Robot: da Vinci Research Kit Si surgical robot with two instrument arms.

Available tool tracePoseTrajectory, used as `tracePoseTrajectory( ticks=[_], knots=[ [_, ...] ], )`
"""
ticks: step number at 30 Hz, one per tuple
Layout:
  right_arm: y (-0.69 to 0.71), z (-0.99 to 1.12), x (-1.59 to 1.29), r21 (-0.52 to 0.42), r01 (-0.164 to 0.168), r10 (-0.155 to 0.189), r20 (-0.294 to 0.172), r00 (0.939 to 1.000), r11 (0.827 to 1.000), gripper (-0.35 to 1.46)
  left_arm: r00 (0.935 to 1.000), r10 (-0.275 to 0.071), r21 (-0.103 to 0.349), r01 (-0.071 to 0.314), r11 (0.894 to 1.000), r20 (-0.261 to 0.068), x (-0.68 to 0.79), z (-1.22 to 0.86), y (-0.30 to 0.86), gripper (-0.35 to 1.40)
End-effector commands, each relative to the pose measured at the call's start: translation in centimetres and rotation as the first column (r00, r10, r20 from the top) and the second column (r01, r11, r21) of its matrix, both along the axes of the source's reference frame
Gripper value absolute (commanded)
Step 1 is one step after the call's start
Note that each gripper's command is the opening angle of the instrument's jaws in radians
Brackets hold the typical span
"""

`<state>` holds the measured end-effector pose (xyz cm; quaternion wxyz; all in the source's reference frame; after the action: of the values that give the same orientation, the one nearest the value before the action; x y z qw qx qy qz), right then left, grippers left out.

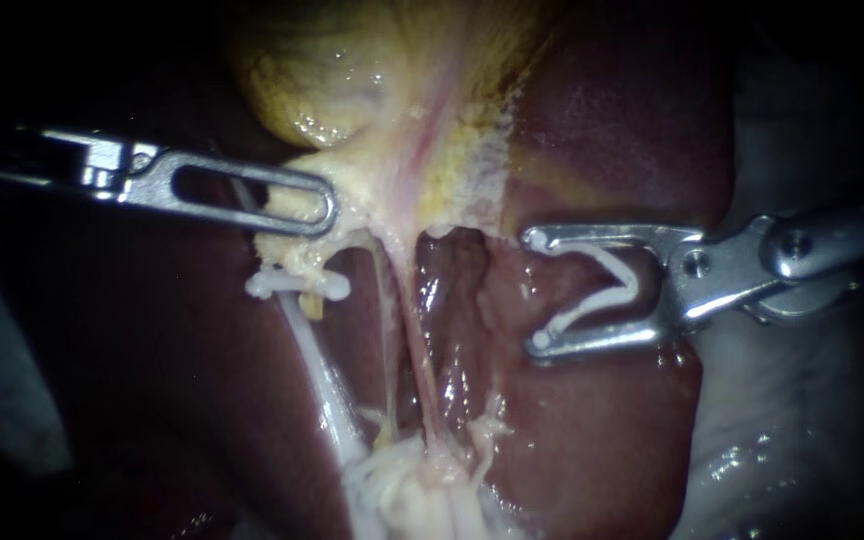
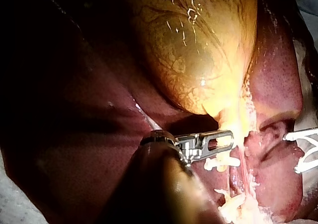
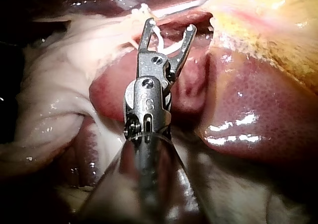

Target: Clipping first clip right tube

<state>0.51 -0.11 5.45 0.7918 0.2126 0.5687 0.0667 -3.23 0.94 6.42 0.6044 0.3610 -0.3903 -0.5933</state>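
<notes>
Two steel instruments flank the thin pink right tube (image 1: 420,350): our left instrument (image 1: 328,206) clamps the yellow gallbladder (image 1: 332,80) neck, our right instrument (image 1: 535,290) holds an open white clip (image 1: 632,288) in spread jaws, to seat squarely across that tube before squeezing.

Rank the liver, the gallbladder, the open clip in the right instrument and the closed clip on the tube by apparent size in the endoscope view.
1. Liver
2. Gallbladder, partly out of view
3. Open clip in the right instrument and closed clip on the tube: about alike, so unranked.
</notes>
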Motion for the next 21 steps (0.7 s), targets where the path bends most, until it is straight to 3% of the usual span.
tracePoseTrajectory(
  ticks=[1, 4, 12, 21],
  knots=[
    [-0.04, 0.04, 0.03, 0.02, 0.006, -0.007, 0.017, 0.9998, 1.0, 0.47, 1.0, -0.001, -0.001, 0.001, 1.0, -0.001, 0.0, 0.01, 0.0, -0.35],
    [-0.22, 0.23, 0.17, 0.071, 0.025, -0.029, 0.057, 0.998, 0.997, 0.46, 1.0, 0.0, -0.001, 0.0, 1.0, -0.001, 0.0, 0.01, 0.0, -0.35],
    [-0.62, 0.85, 0.55, 0.208, 0.005, -0.028, 0.105, 0.9941, 0.978, 0.47, 1.0, -0.004, -0.002, 0.004, 1.0, -0.004, 0.0, -0.01, -0.02, -0.35],
    [-0.88, 1.22, 0.85, 0.31, -0.013, -0.028, 0.129, 0.9913, 0.951, 0.48, 1.0, -0.003, -0.001, 0.003, 1.0, -0.003, -0.01, -0.02, -0.03, -0.35]
  ],
)
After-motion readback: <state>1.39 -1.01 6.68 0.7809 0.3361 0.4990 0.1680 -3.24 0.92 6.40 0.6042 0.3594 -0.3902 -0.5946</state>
